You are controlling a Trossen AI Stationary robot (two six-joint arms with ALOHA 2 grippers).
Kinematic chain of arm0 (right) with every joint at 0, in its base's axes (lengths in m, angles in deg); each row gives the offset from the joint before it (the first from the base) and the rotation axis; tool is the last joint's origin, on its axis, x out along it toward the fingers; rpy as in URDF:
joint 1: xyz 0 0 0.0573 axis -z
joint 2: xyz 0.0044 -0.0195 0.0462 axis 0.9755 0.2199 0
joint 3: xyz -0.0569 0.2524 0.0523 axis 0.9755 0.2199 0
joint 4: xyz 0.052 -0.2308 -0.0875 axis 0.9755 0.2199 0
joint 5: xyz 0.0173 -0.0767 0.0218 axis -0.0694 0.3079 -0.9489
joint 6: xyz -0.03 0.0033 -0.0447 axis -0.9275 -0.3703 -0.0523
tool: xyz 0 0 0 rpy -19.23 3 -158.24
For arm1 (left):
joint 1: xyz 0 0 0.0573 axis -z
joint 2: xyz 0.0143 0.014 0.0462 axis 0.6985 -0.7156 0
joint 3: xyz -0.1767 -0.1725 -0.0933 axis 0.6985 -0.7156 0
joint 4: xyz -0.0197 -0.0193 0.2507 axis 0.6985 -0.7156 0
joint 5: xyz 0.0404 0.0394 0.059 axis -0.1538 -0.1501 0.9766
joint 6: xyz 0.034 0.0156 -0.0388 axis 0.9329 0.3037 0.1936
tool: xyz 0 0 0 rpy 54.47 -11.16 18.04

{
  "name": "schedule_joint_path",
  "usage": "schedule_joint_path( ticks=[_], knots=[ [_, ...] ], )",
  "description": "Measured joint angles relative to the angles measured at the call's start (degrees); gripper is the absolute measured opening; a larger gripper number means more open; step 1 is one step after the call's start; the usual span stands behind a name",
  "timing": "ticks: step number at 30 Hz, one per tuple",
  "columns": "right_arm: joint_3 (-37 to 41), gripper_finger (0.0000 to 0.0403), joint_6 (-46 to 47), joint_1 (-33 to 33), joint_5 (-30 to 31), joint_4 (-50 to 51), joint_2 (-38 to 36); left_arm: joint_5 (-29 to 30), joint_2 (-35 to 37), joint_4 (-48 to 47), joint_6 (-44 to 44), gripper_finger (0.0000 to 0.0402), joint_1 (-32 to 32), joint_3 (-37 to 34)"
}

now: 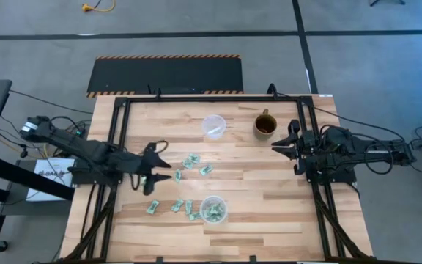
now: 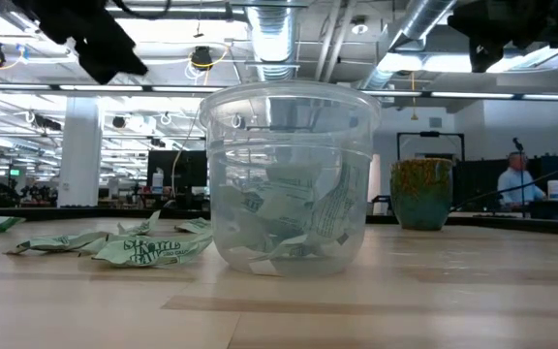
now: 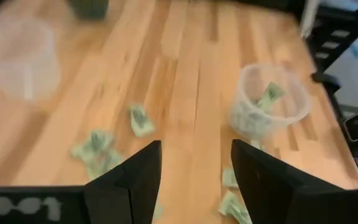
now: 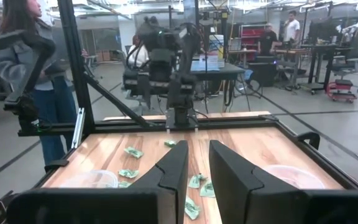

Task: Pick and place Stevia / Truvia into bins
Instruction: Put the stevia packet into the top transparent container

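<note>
Several light green and white Stevia packets (image 1: pixel 191 160) lie flat on the table's middle, and more lie near the near cup (image 1: pixel 176 207). The near clear cup (image 1: pixel 213 210) holds several packets (image 2: pixel 289 228); the far clear cup (image 1: pixel 213 125) looks empty. My left gripper (image 1: pixel 168 170) hovers open above the table, left of the scattered packets, with nothing between its fingers (image 3: pixel 194 177). My right gripper (image 1: pixel 278 147) waits above the table's right side, near the mug. It points toward the left edge, and a narrow gap shows between its fingers (image 4: pixel 198 168).
A brown mug (image 1: pixel 264 125) stands at the far right, beside the far cup. A black frame (image 1: pixel 196 97) runs around the table's far and side edges. Bare wood lies between the near cup and the right arm. People stand in the room beyond the table.
</note>
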Motion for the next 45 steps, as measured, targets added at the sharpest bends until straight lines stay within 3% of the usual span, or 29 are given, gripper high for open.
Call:
schedule_joint_path(
  ticks=[9, 20, 28, 45],
  knots=[
    [-0.02, 0.0059, 0.00, -0.01, 0.00, 0.00, 0.00, -0.79, -17.92, -17.89, -16.85, 0.0184, -5.31, 8.13],
    [-0.02, 0.0059, 0.00, -0.01, 0.00, 0.01, 0.00, -14.05, -33.08, -15.41, -18.64, 0.0184, -13.89, 9.02],
    [-0.02, 0.0059, 0.00, 0.00, 0.00, 0.02, 0.02, -14.90, -36.72, -13.02, -18.42, 0.0184, -16.72, 9.02],
    [-0.02, 0.0059, 0.00, -0.01, 0.00, 0.44, 0.05, -14.96, -42.14, -8.66, -17.86, 0.0183, -16.75, 9.18]
  ],
)
